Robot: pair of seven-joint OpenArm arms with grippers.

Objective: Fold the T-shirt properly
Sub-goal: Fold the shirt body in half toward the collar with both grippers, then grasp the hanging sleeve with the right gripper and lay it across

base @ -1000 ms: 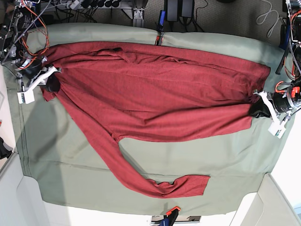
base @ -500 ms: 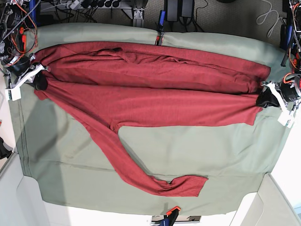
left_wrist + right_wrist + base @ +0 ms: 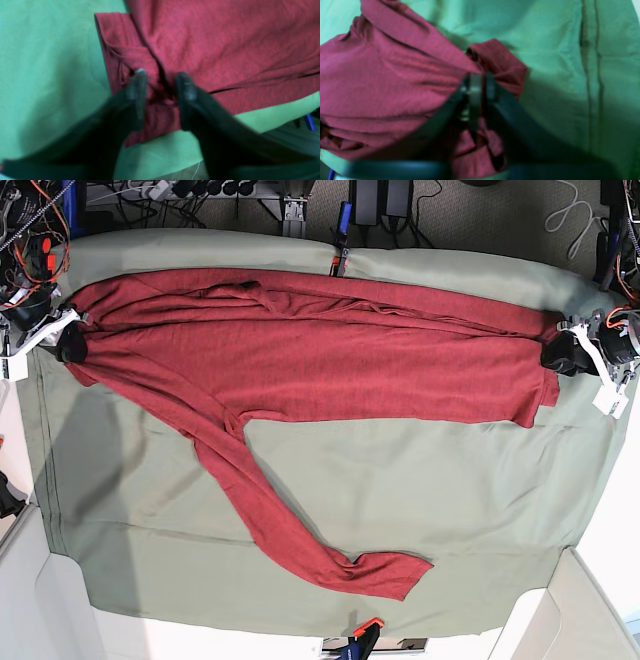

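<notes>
Both wrist pictures were blurry. The shirt (image 3: 225, 50) ran off the edges, and dark fingers (image 3: 475, 92) hid some cloth.

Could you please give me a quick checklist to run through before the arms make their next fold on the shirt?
1. Left gripper clear of the T-shirt: not ok, jaws apart but still at the cloth.
2. Right gripper released: not ok, cloth looks pinched.
3. Body spread flat on the green table cover: ok, ridges along the far edge.
4. Long sleeve tucked in: not ok, it trails toward the near edge.
5. Second sleeve placement: cannot tell.
</notes>
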